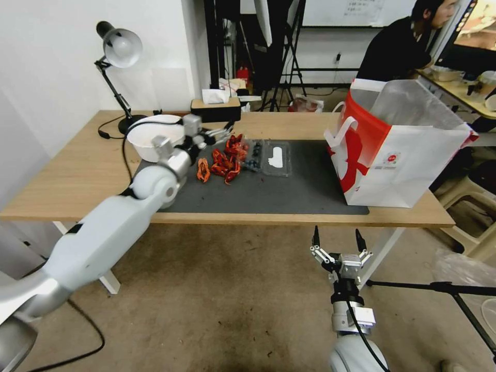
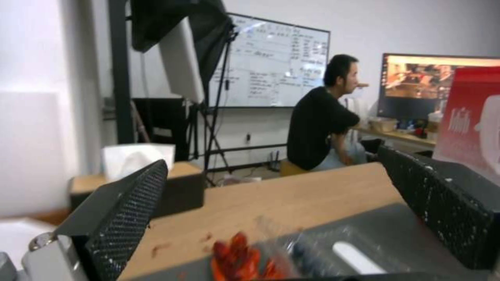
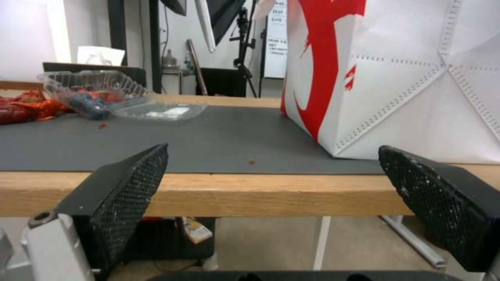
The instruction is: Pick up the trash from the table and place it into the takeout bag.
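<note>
The trash on the table (image 1: 77, 170) is a pile of red shell scraps (image 1: 223, 161) and a clear plastic clamshell tray (image 1: 268, 156) holding dark blue bits, both on the dark grey mat (image 1: 289, 194). My left gripper (image 1: 226, 132) hovers open high above the table, short of the red scraps (image 2: 237, 255), its fingers (image 2: 130, 210) spread wide, with the clear tray (image 2: 333, 249) beyond. The white and red takeout bag (image 1: 398, 155) stands open at the mat's right end. Below the table's front edge my right gripper (image 1: 338, 243) hangs open, facing the bag (image 3: 406, 78) and the mat (image 3: 208, 144).
A white bowl (image 1: 147, 135) sits at the mat's back left corner, under my left forearm. A black tissue box (image 1: 214, 109) and a desk lamp (image 1: 120, 49) stand at the back of the table. A tripod leg (image 1: 439, 287) crosses the floor at right.
</note>
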Tool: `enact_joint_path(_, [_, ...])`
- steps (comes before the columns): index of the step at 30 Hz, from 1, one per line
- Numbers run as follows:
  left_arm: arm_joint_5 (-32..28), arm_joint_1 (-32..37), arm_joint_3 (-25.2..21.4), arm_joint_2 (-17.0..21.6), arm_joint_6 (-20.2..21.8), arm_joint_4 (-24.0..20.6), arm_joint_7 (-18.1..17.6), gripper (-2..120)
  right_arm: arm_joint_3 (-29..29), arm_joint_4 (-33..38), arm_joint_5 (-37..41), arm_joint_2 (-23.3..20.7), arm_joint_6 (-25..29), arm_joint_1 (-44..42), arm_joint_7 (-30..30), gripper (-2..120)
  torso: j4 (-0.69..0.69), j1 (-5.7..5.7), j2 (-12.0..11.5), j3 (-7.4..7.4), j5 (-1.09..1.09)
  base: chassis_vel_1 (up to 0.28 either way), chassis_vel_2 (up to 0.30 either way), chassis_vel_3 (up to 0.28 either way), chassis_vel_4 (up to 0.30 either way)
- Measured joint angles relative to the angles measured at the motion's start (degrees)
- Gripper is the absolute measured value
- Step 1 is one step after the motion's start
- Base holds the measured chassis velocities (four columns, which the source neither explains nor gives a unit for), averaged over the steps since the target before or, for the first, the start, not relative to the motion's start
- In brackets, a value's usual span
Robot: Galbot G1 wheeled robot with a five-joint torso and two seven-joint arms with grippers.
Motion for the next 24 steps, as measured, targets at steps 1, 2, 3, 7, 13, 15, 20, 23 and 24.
enact_joint_path(1, [0.3, 1.5, -1.3, 0.4, 0.0, -0.6, 0.1, 100, -0.1, 0.0, 0.0, 0.0, 0.0, 0.0, 0.0, 100, 0.00, 0.00, 0.0, 0.00, 0.00, 0.000, 0.000, 0.000, 0.000])
enact_joint_path(2, [0.3, 1.5, -1.3, 0.4, 0.0, -0.6, 0.1, 100, -0.1, 0.0, 0.0, 0.0, 0.0, 0.0, 0.0, 100, 0.00, 0.00, 0.0, 0.00, 0.00, 0.000, 0.000, 0.000, 0.000])
enact_joint_path(3, [0.8, 3.7, -3.2, 1.0, 0.0, -1.5, 0.2, 100, -0.1, 0.0, 0.0, 0.0, 0.0, 0.0, -0.1, 100, 0.01, 0.00, 0.0, 0.00, 0.02, 0.000, 0.000, 0.000, 0.000])
enact_joint_path(7, [2.2, 8.7, -7.5, 1.9, 0.0, -3.8, 0.2, 100, -0.3, -0.2, -0.1, 0.0, 0.0, 0.0, -0.1, 100, 0.00, 0.00, 0.0, 0.00, 0.01, 0.000, 0.000, 0.000, 0.000])
enact_joint_path(13, [4.4, 15.4, -12.5, 3.2, -0.7, -6.4, -0.2, 100, -0.5, -0.2, -0.2, 0.0, 0.0, 0.1, -0.1, 100, 0.01, 0.00, 0.0, 0.00, 0.01, 0.000, 0.000, 0.000, 0.000])
enact_joint_path(15, [4.8, 16.9, -13.5, 3.2, -1.1, -6.9, -0.3, 100, -0.5, -0.2, -0.3, 0.0, 0.1, 0.1, -0.1, 100, 0.01, -0.01, 0.0, 0.01, 0.01, 0.000, 0.000, 0.000, 0.000])
enact_joint_path(20, [6.5, 22.3, -17.6, 2.8, -2.4, -8.7, -0.6, 100, -0.4, -0.3, -0.5, -0.1, 0.3, 0.0, -0.1, 100, -0.01, 0.00, 0.0, 0.00, 0.01, 0.000, 0.000, 0.000, 0.000])
enact_joint_path(23, [7.7, 25.7, -20.4, 2.5, -2.7, -10.1, -0.6, 100, -0.4, -0.2, -0.5, -0.1, 0.3, 0.0, -0.1, 100, 0.00, 0.00, 0.0, 0.00, 0.03, 0.000, 0.000, 0.000, 0.000])
enact_joint_path(24, [8.4, 27.4, -21.6, 2.3, -2.8, -10.8, -0.6, 100, -0.4, -0.2, -0.5, -0.1, 0.3, 0.0, -0.1, 100, 0.01, 0.00, 0.0, 0.00, 0.01, 0.000, 0.000, 0.000, 0.000])
